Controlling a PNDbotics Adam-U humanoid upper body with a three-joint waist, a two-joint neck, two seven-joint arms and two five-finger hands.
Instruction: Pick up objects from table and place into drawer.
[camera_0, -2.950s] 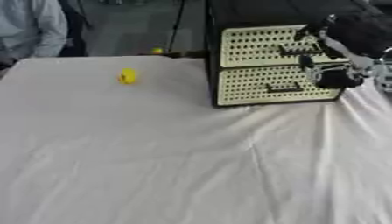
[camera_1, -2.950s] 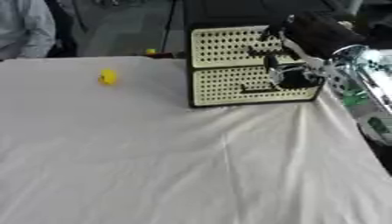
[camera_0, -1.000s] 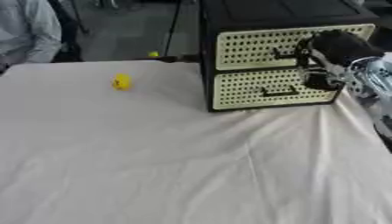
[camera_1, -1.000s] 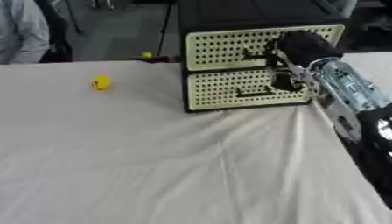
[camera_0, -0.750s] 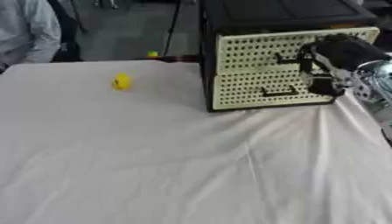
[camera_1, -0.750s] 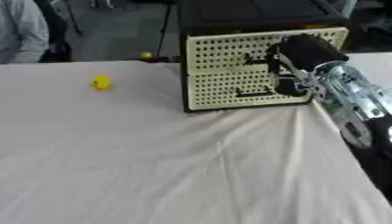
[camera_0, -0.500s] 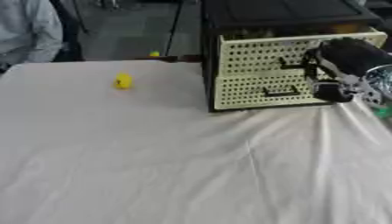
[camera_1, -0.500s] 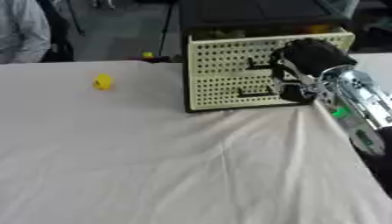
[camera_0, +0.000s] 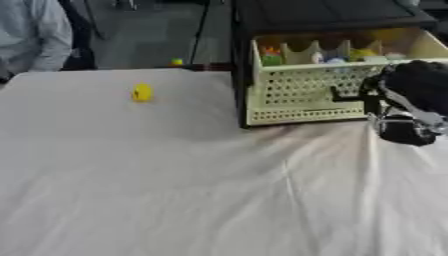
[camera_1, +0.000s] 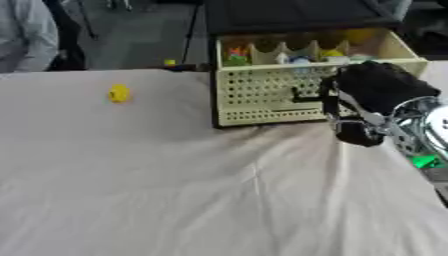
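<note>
Fingers (camera_0: 360, 94) of the right hand (camera_0: 411, 102) look hooked on the drawer (camera_0: 337, 82) front in left eye view, w/ drawer pulled out, coloured bits inside; yellow object (camera_0: 142, 92) sits well apart on the worktop (camera_0: 175, 190). Right eye view: same, left hand not visible. So drawer's open, but pick & place not yet done.

Table (camera_0: 131, 190) w/ wrinkled white cloth. Small yellow object (camera_0: 142, 92) near far edge, left of centre. Black drawer unit (camera_1: 289, 20) at far right, cream perforated drawer (camera_1: 262, 95) pulled out.
</note>
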